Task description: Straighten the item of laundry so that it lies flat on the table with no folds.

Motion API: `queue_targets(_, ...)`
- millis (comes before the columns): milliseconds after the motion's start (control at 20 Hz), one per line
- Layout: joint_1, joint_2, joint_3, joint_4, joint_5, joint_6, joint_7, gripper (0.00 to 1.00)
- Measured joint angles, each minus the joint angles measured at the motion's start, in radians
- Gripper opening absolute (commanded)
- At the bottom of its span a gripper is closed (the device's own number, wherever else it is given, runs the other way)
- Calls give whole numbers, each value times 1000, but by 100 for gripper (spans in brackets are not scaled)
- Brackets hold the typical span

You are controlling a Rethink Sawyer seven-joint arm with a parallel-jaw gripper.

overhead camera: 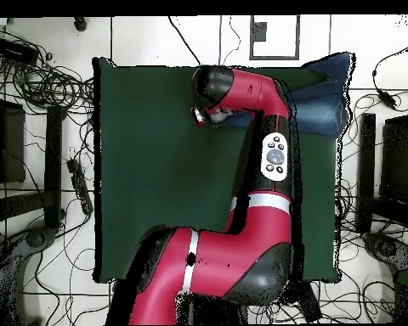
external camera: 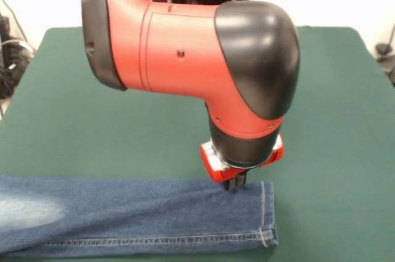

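Note:
The blue denim jeans (external camera: 142, 219) lie along the near edge of the green table (external camera: 80, 108) in the front view, one leg stretched out with its hem at the right and a pale faded patch at the left. My gripper (external camera: 238, 183) points straight down at the leg's far edge, close to the hem, shut on the denim there. In the overhead view the arm hides most of the jeans (overhead camera: 328, 95); only a bunched part shows at the top right of the table (overhead camera: 156, 170). The gripper (overhead camera: 201, 115) shows just under the arm's wrist.
The arm's large red and black wrist (external camera: 203, 58) hangs over the table's middle in the front view. Cables and dark equipment (overhead camera: 37, 153) lie on the floor around the table. Open green cloth spreads left of the gripper in the overhead view.

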Motion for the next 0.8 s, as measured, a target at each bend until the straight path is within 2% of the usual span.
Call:
queue_targets(350, 19, -14, -1, 4, 4, 4, 0, 0)
queue_targets(800, 89, -46, -1, 54, 85, 98, 0, 0)
